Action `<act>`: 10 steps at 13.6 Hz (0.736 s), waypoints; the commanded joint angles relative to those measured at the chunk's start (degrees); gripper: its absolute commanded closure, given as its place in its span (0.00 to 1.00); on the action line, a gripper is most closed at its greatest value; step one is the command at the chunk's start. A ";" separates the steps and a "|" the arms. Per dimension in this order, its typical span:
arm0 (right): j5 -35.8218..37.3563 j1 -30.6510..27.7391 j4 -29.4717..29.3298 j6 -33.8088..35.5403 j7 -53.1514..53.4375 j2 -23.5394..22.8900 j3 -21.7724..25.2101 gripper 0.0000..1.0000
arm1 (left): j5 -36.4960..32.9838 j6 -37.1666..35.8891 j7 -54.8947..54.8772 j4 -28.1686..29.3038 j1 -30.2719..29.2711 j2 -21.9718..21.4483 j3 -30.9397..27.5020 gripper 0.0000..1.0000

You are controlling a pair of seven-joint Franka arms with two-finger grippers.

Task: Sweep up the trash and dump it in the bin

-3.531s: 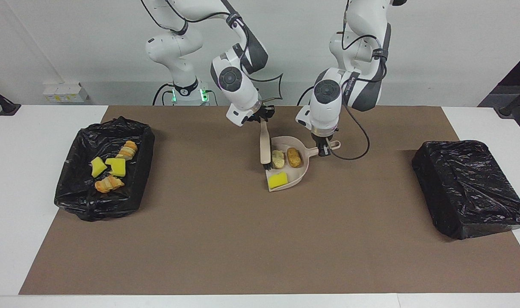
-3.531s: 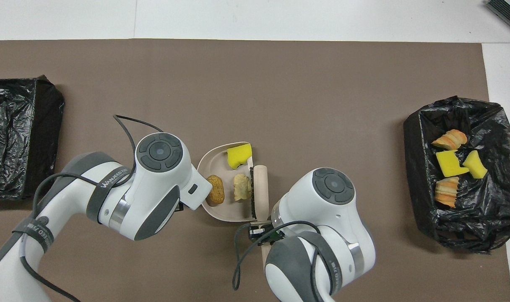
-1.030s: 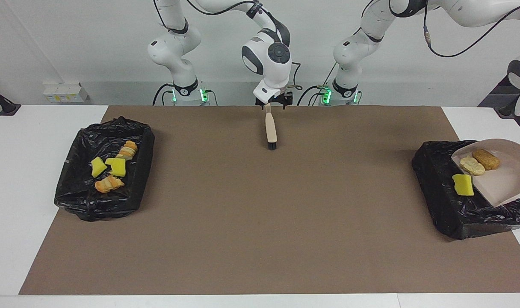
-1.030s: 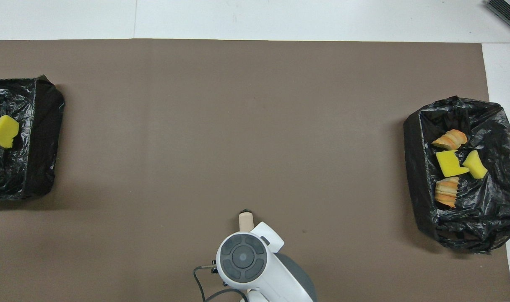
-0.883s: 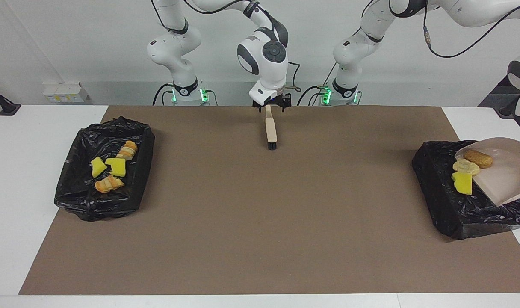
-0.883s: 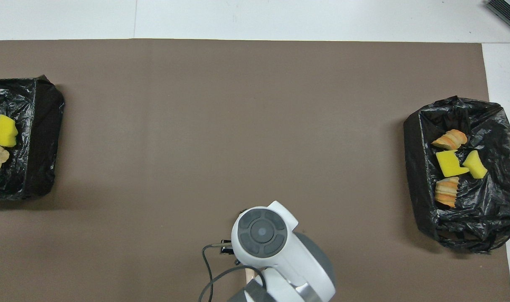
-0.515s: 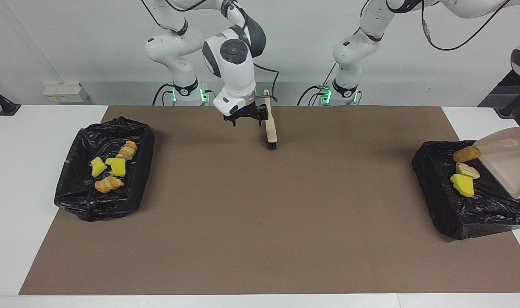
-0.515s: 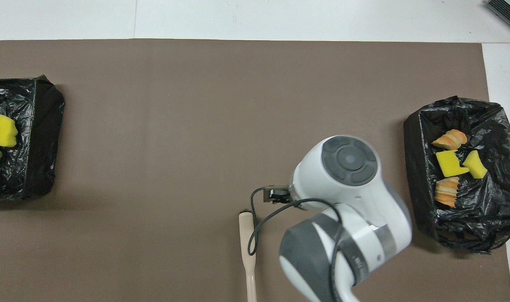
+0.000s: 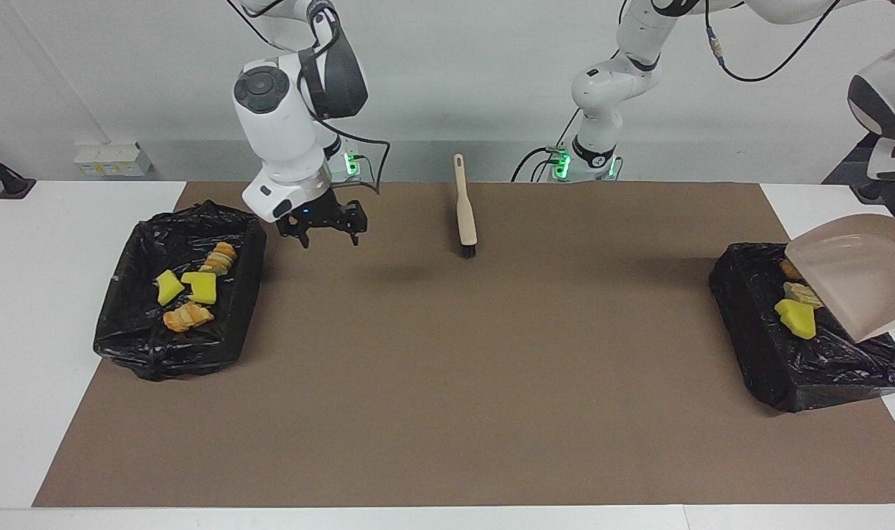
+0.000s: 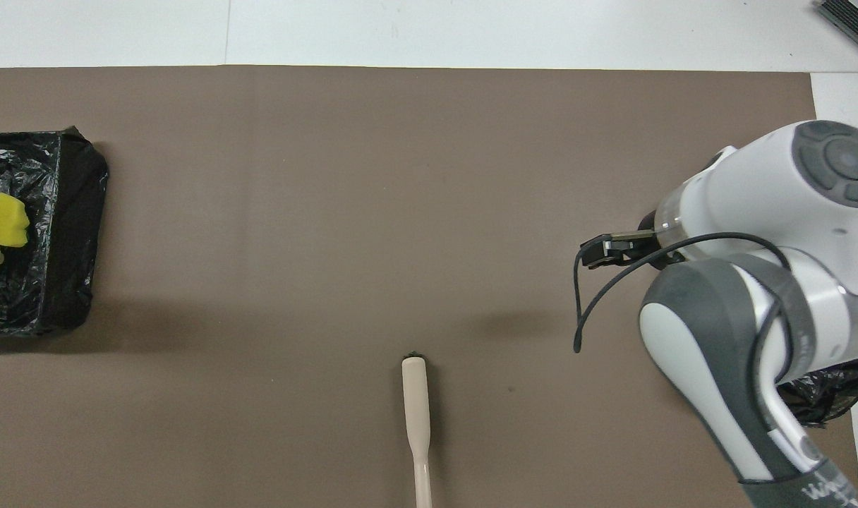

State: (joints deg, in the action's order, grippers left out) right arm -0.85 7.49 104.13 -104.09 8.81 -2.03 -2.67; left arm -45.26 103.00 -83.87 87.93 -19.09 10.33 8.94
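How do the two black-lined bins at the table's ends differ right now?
The bin at the right arm's end holds four scraps; the bin at the left arm's end shows three scraps, one half hidden. A tilted dustpan hangs over the bin at the left arm's end; only the open right gripper is near the other, over the mat beside it. Both are lined with black plastic.

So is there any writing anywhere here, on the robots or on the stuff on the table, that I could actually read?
Grey band on the right arm: pale lettering, cut off at the edge of the overhead view, not readable.
White box by the wall: yellow label, too small to read.
Brush, dustpan, bins: no writing to be seen.
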 commanded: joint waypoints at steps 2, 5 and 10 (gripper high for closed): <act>3.13 -6.33 -4.37 2.48 -4.66 -0.25 -0.94 0.00 | 10.60 -6.74 8.34 0.84 7.20 -1.54 -0.68 1.00; 3.39 -10.55 -6.74 3.63 -5.56 -0.16 -0.50 0.00 | 20.79 -7.99 25.02 3.91 13.88 -2.25 -0.59 1.00; 2.87 -11.89 -10.59 8.01 -8.62 0.10 1.51 0.00 | 33.74 -4.14 68.31 9.97 28.12 -0.50 -0.51 1.00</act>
State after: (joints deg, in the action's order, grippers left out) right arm 1.62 -4.43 96.65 -99.40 2.89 -1.93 -2.11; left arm -14.10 96.11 -30.18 94.70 4.85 10.08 9.65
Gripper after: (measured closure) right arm 0.000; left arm 0.678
